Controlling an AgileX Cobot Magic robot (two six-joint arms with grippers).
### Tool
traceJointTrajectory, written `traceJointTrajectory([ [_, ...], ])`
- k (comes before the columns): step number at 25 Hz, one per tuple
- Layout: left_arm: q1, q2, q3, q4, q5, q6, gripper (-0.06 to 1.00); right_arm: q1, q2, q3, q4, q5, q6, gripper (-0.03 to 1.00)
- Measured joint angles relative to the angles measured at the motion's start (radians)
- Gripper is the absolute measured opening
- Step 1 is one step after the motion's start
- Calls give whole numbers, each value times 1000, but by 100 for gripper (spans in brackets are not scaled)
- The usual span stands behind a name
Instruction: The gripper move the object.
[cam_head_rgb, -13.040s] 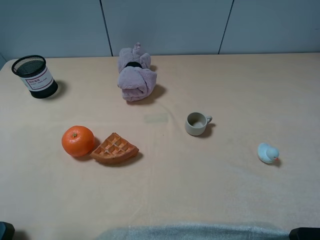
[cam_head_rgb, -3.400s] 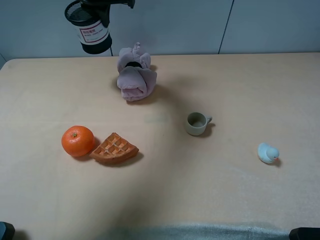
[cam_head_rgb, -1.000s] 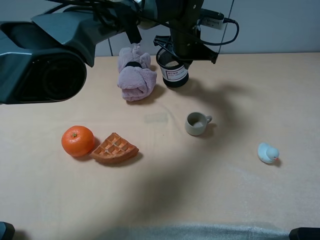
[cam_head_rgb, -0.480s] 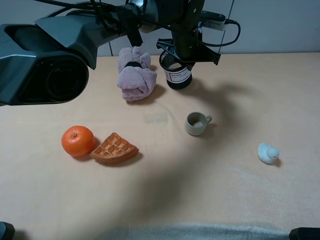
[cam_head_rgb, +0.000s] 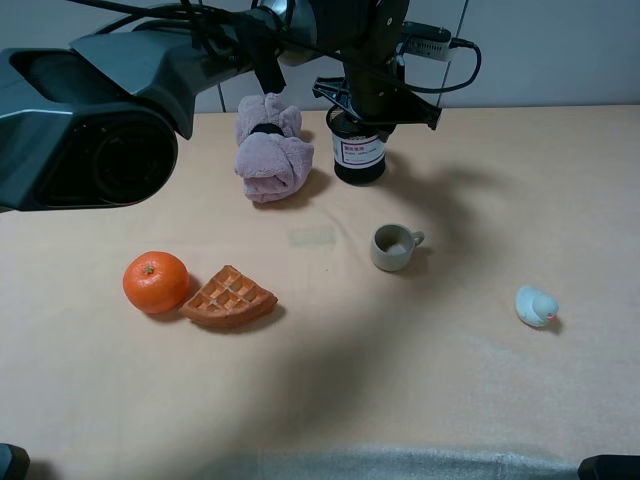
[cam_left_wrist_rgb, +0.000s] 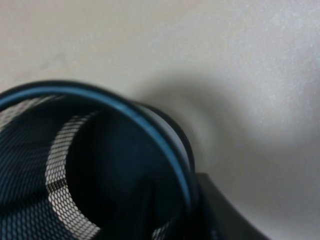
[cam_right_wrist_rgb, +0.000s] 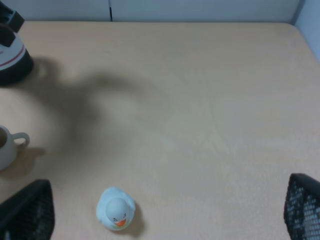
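The black wire-mesh pen cup (cam_head_rgb: 359, 152) with a white label and red marks stands upright behind the mug, right of the towel, at or just above the table. My left gripper (cam_head_rgb: 375, 103), a black claw, reaches across from the left and is shut on the cup's rim from above. In the left wrist view the mesh cup (cam_left_wrist_rgb: 75, 180) fills the lower left of the picture, with one dark finger (cam_left_wrist_rgb: 225, 215) against its rim. My right gripper (cam_right_wrist_rgb: 165, 220) is open and empty, held back well above the table, away from the duck. The cup's base also shows in the right wrist view (cam_right_wrist_rgb: 11, 57).
A small grey-beige mug (cam_head_rgb: 392, 247) sits in front of the cup. A rolled purple towel (cam_head_rgb: 268, 152) lies to its left. An orange (cam_head_rgb: 155, 281) and a waffle (cam_head_rgb: 229, 297) are at front left. A blue-white duck (cam_head_rgb: 534, 305) is at the right.
My left gripper has carried the pen cup from the far left corner to beside the towel. Over the last second it moved slightly right and lower.
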Motion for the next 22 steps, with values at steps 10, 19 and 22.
traceJointTrajectory([
  [10, 0, 0, 0, 0, -2, 0, 62, 0, 0, 0, 0, 0, 0, 69],
  [19, 0, 0, 0, 0, -39, 0, 75, 0, 0, 0, 0, 0, 0, 69],
  [22, 0, 0, 0, 0, -38, 0, 76, 0, 0, 0, 0, 0, 0, 69],
])
